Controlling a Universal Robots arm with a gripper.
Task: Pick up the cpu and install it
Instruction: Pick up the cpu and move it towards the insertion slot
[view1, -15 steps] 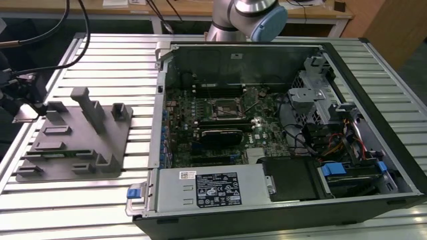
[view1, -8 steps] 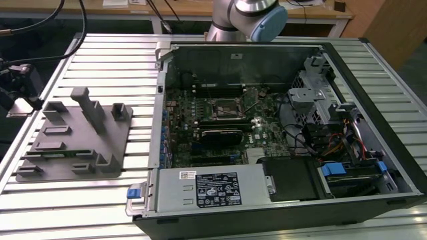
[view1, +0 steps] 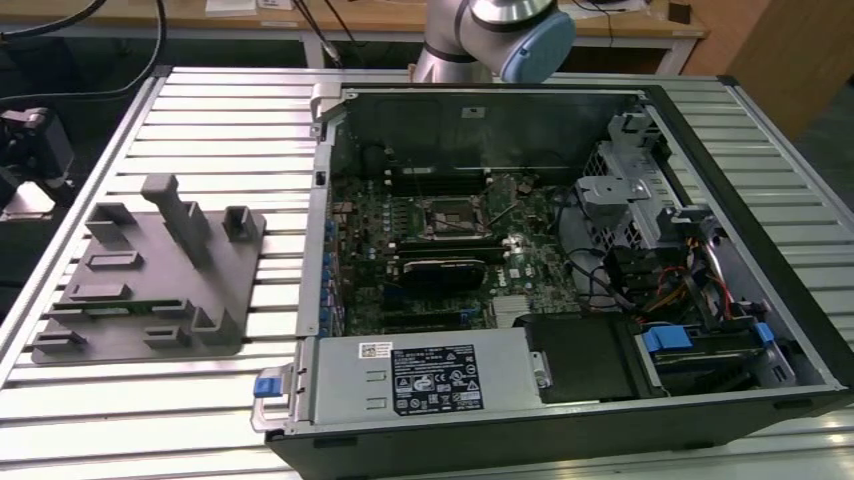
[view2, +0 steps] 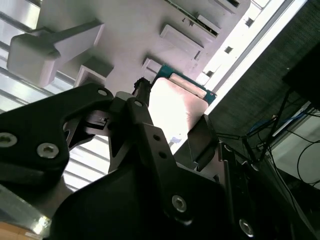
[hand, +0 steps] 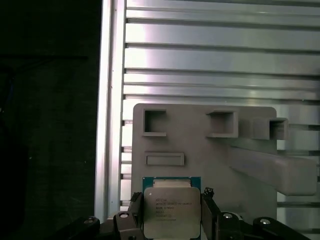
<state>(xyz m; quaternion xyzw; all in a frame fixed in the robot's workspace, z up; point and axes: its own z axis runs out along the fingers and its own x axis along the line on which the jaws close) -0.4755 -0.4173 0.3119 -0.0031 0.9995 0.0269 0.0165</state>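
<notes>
Cpu (hand: 171, 210), shiny top facing the first wrist view, is clamped by two opposite edges between the black fingers of the pincer (hand: 171, 216). It is over the grey fixture plate (hand: 200, 145), which rests on the slatted metal table (hand: 220, 55). In the exterior view, the plate lies to the exterior view's left of an open computer case (view1: 534, 250).

Shiny metal-topped cpu (hand: 171, 215), matt grey plastic fixture (hand: 200, 150), ribbed satin metal table (hand: 210, 55), matt black claw (hand: 171, 200)

A ribbed aluminium table (view1: 147, 420) stands before a pale wooden desk (view1: 374, 18) under bright light.
</notes>
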